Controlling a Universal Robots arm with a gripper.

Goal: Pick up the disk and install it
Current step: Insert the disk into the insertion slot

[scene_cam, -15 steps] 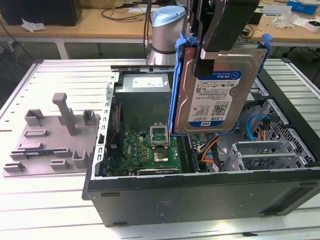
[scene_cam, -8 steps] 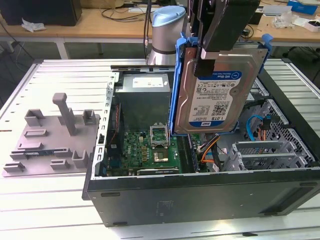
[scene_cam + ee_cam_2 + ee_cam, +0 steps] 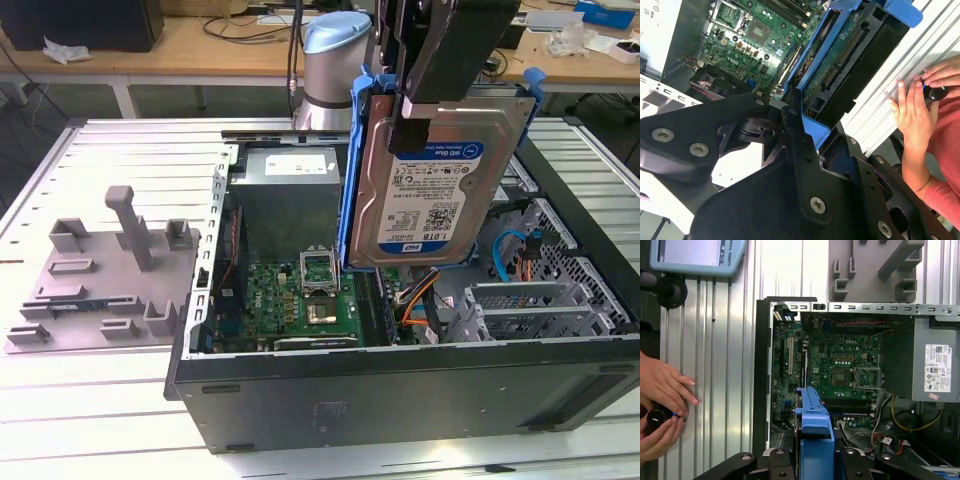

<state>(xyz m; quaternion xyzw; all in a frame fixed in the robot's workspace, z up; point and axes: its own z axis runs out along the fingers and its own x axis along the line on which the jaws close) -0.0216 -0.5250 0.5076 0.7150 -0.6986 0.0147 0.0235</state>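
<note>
now we see our gripper pinching the disk by its top edge, holding it upright in the air above the open computer case, over that case's motherboard.

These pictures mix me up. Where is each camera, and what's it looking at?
Exterior view: off the arm, looking down over the computer case; shows the arm and the tool holding the disk.
First wrist view: rides the arm, looking down into the case past the tool.
Second wrist view: rides the arm, looking along the tool.
Both wrist views share the disk, motherboard and a person's hands.
</note>
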